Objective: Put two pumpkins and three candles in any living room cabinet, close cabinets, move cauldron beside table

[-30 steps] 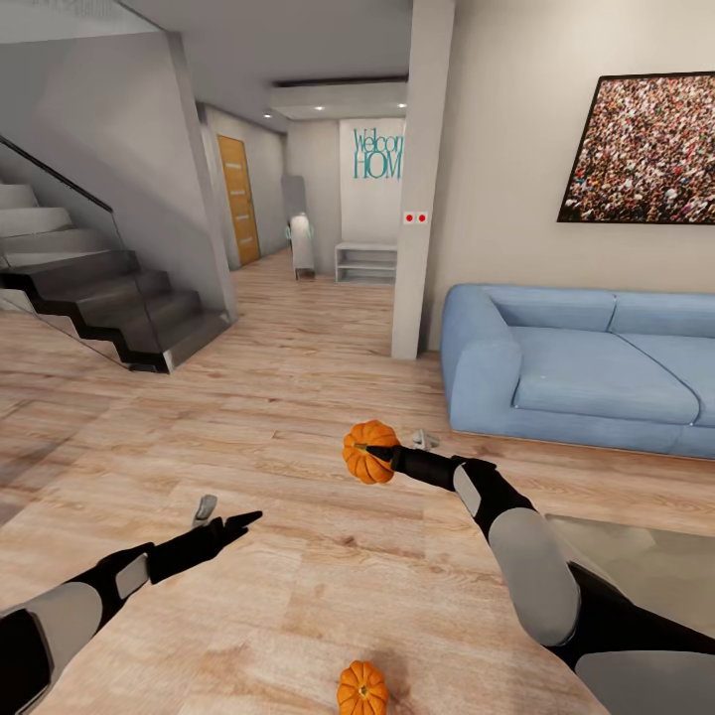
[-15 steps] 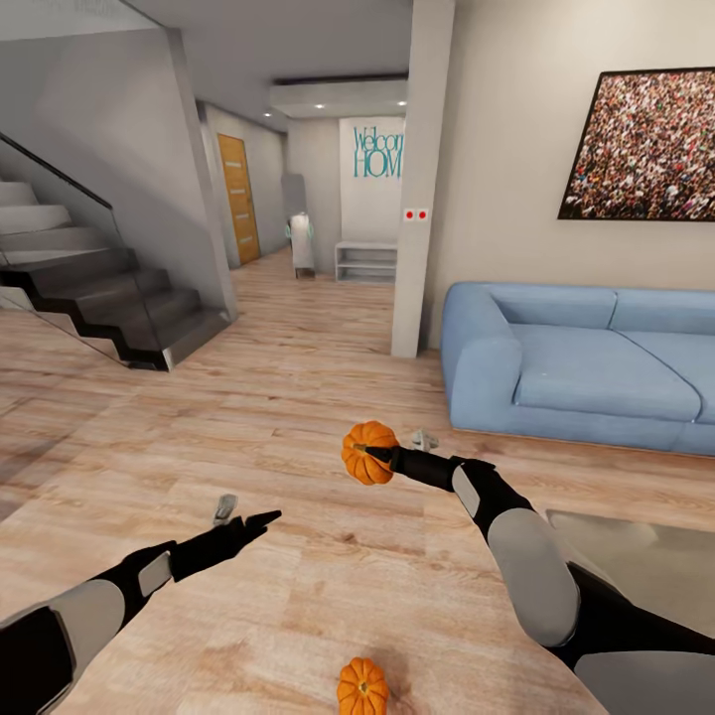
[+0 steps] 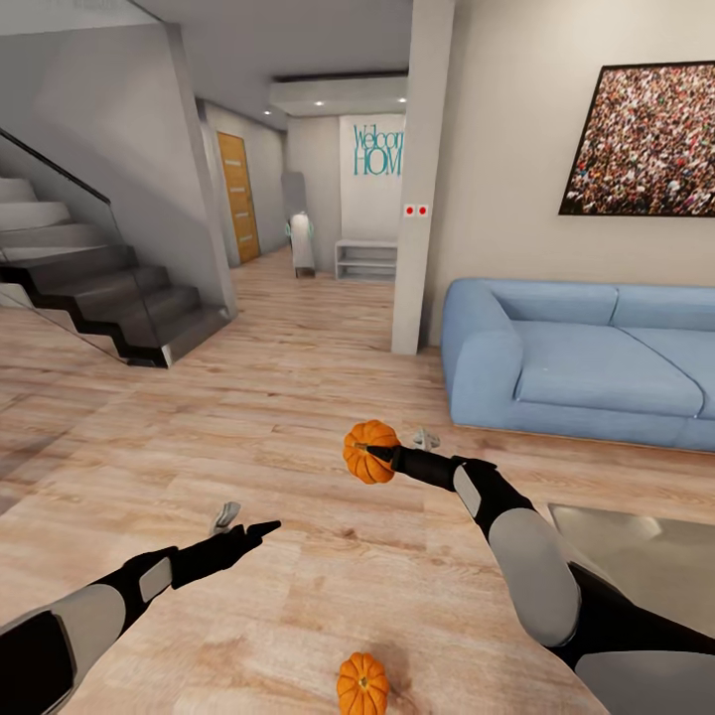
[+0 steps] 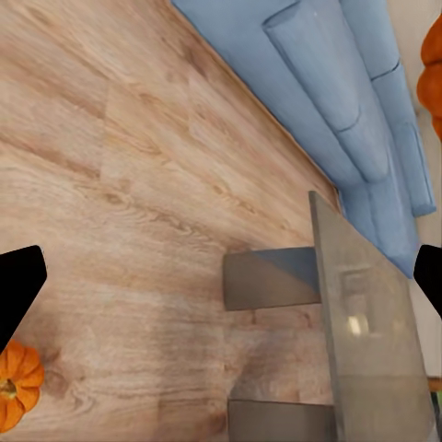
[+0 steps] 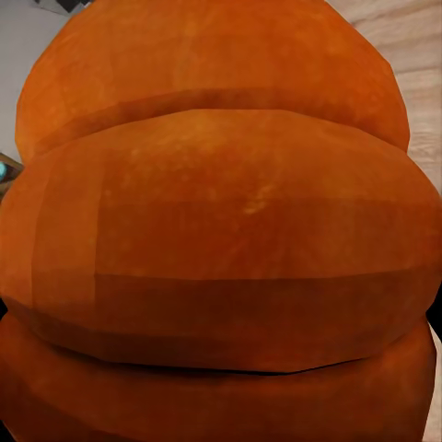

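- The right arm reaches forward and a little leftward from the shoulder, elbow slightly bent, forearm rising toward the middle of the head view.
- The right tool [image 3: 381,455] is clamped on a ribbed orange pumpkin [image 3: 369,452], held in the air above the wooden floor [image 3: 298,397]; in the right wrist view the pumpkin's orange ribs [image 5: 221,239] sit right against the camera.
- The left arm stretches forward low over the floor, forearm nearly level, pointing toward the middle of the room.
- The left tool [image 3: 260,531] holds nothing; in the left wrist view its two dark fingertips [image 4: 18,285] stand wide apart.
- A second pumpkin [image 3: 362,685] rests on the floor near the robot, between the two arms; the left wrist view catches it by one fingertip [image 4: 17,385].
- A blue sofa [image 3: 586,362] stands against the right wall, with a glass-topped table [image 3: 645,556] in front of it.
- The small grey piece just beyond the left tool is part of the left arm's wrist; the right wrist has one like it.
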